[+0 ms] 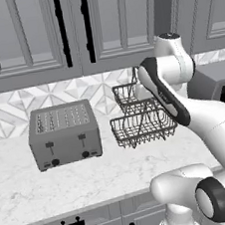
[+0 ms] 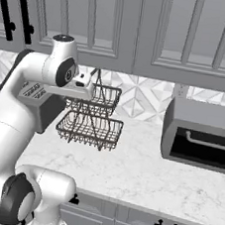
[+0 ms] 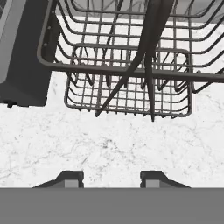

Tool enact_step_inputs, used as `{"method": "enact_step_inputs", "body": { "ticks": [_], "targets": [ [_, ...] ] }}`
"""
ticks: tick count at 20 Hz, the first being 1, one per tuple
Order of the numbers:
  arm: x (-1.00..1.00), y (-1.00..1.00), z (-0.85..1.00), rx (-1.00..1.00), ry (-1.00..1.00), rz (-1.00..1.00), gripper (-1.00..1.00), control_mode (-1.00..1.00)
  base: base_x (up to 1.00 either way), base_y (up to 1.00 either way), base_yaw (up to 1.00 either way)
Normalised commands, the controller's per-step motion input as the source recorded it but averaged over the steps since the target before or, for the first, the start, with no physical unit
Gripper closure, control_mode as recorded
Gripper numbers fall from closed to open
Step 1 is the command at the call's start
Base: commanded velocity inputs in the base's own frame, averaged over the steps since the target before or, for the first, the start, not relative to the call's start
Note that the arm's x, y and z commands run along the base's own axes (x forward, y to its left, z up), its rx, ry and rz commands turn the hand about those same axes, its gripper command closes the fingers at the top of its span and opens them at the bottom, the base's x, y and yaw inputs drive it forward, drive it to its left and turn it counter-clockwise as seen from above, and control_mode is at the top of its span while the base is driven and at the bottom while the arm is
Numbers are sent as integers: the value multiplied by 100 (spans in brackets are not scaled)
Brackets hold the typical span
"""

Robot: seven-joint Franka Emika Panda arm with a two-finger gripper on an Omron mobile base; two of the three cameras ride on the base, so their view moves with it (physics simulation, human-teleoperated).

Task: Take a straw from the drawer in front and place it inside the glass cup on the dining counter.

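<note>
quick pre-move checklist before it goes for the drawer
1. Claw empty: ok, nothing between the tips, jaws apart.
2. Claw clear of the wire baskets: ok, it looks down on them over bare worktop.
3. Drawer open: not ok, front panel under the worktop edge is shut.
4. Straw located: cannot tell.
5. Toaster away from the arm: ok, it stands left of the baskets.

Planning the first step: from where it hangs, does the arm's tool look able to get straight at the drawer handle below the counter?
Probably not directly: the tool, open, points down at the marble worktop by the wire baskets. The drawer handle sits below the counter edge, so the arm must first come back and down.
</note>
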Motion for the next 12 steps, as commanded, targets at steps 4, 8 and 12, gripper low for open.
{"method": "enact_step_inputs", "body": {
  "ticks": [4, 8, 12],
  "targets": [
    [0, 0, 0, 0, -1, 0, -100, 100, -21, 0, 0],
    [0, 0, 0, 0, 0, 0, -100, 100, -52, 29, -8],
    [0, 0, 0, 0, 0, 0, -100, 100, -52, 63, -27]
  ]
}}
